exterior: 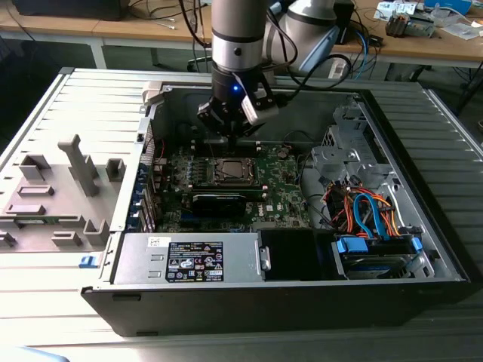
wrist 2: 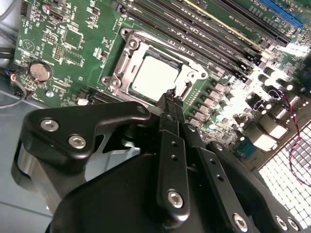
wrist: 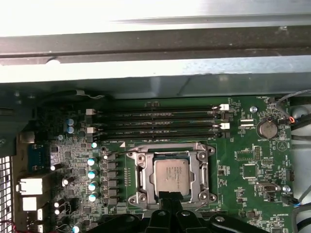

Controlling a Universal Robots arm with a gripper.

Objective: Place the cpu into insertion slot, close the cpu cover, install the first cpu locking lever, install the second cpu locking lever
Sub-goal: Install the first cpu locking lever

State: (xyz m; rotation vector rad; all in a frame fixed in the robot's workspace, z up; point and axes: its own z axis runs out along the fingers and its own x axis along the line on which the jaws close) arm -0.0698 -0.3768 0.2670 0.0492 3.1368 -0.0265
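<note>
Cpu [wrist: 172, 174] sits flat in the insertion slot [wrist: 171, 175], its silver-grey top showing through the square window of the cpu cover [wrist: 197, 167], which appears to lie down over the socket rather than stand open; I cannot tell whether either locking lever is latched. In the exterior view the socket [exterior: 230, 170] lies on the green motherboard [exterior: 283, 192] inside the open computer case [exterior: 423, 226], and the gripper [exterior: 233, 134] hangs just above its far edge, close to it.

In the second wrist view the gripper [wrist 2: 172, 98] ends in two slim black fingers [wrist 2: 169, 104] drawn together to a narrow point with nothing between them. That tip stands right at the edge of the socket frame, at one side of the chip's square; whether it touches the metal I cannot tell. So the task's thing lies directly ahead of and below the fingertips, and being square it has no long axis to speak of.

By count: one arm, one gripper, one chip, one socket, one cover. Four long narrow memory slots [wrist: 160, 121] run parallel beside the socket in the first wrist view, and one round coin battery [wrist: 267, 128] sits off toward the board's corner.
</note>
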